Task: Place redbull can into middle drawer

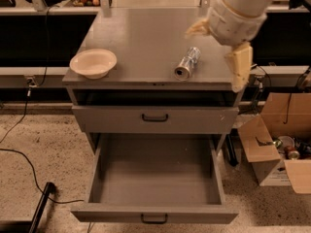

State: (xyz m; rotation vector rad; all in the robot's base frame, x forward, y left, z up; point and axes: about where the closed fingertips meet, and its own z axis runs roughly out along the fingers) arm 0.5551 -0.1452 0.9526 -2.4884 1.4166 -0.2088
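Single high view, facing down onto cabinet point(146, 38); jaws upper right.

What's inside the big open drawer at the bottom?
The middle drawer shows only its bare grey floor; nothing lies in it. Its back edge is hidden beneath the drawer above. The redbull can lies on the cabinet top, with the gripper near it.

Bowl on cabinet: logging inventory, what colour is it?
Cream bowl, camera view; the hand hovers beside the redbull can.
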